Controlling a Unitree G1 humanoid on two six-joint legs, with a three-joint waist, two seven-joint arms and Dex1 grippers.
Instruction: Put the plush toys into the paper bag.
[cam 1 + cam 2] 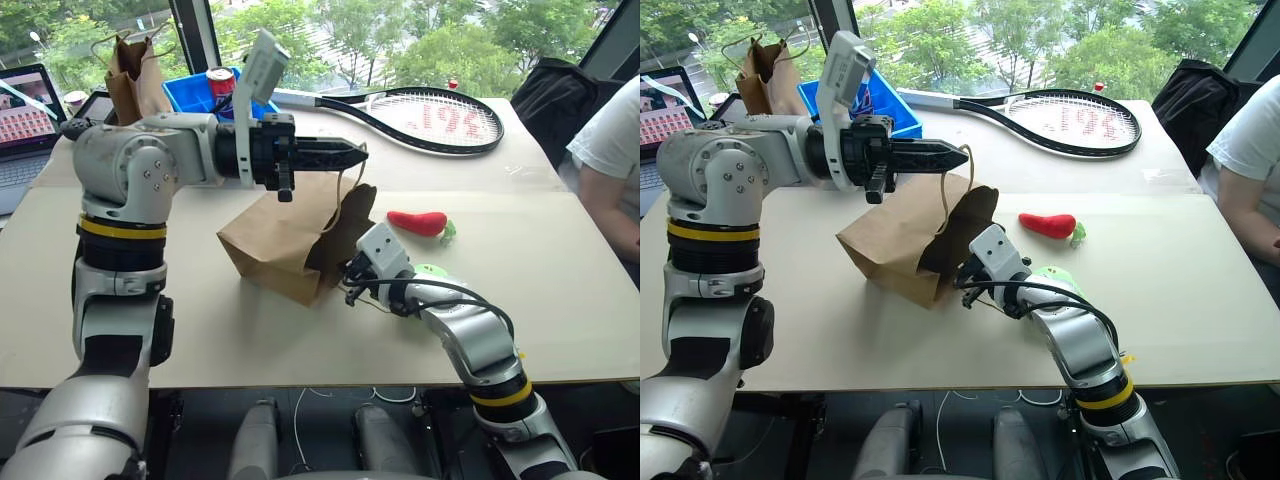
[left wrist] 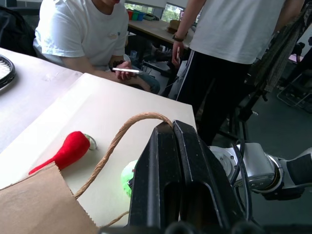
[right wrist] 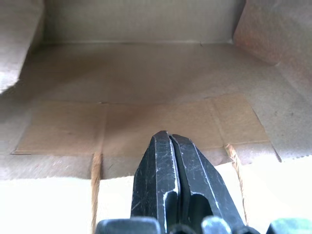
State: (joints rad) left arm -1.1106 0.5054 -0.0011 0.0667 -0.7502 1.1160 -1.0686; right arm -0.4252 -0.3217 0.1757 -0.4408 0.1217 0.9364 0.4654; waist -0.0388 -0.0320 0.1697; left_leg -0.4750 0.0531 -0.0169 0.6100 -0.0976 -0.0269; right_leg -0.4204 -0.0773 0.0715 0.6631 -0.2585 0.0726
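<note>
Wide brown kraft paper bag (image 1: 285,238) lies on its side near the middle of the table (image 1: 560,300), mouth open toward the right edge, interior bare and creased. One tan twine handle (image 2: 114,146) is raised above the mouth, pinched in the left gripper (image 1: 352,153). Red chili pepper plush (image 1: 417,222) with a green stem lies flat on the table, just beyond the mouth toward the far right. Bright green blob plush (image 1: 1052,273) rests near the mouth, closer to the near edge, partly hidden.
</note>
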